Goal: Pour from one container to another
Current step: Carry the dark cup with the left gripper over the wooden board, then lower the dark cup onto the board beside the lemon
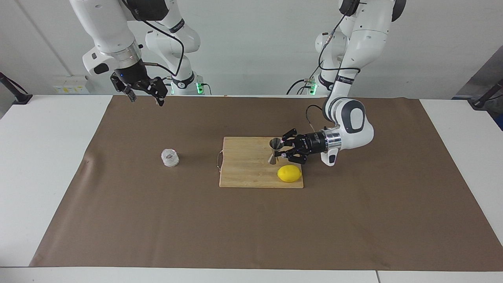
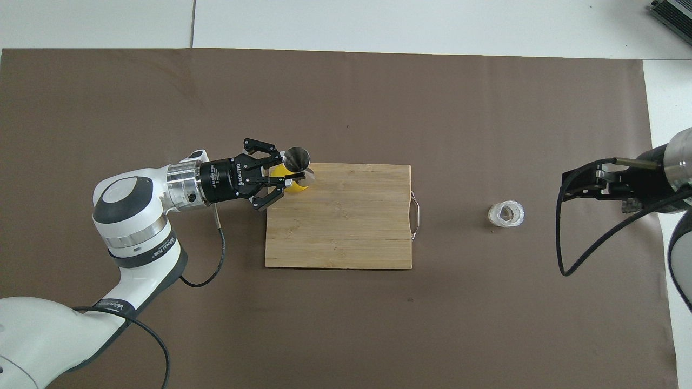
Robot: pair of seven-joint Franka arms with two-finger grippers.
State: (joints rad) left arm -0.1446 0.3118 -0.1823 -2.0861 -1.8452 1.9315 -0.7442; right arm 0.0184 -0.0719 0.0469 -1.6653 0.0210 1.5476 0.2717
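Note:
The small knobbly glass cup (image 1: 169, 158) (image 2: 506, 214) stands alone on the brown mat, toward the right arm's end of the table. My left gripper (image 1: 281, 153) (image 2: 285, 174) reaches in sideways and is shut on the waist of the steel hourglass jigger (image 1: 274, 150) (image 2: 298, 161). It holds the jigger roughly upright over the cutting board's corner, just above the lemon. My right gripper (image 1: 147, 100) (image 2: 564, 187) hangs open and empty, high over the mat near its own base, well apart from the cup.
A wooden cutting board (image 1: 247, 167) (image 2: 346, 227) with a wire handle lies mid-table. A yellow lemon (image 1: 289, 173) (image 2: 296, 187) sits on its corner toward the left arm's end, partly covered by the gripper in the overhead view. Brown mat (image 1: 251, 228) covers the table.

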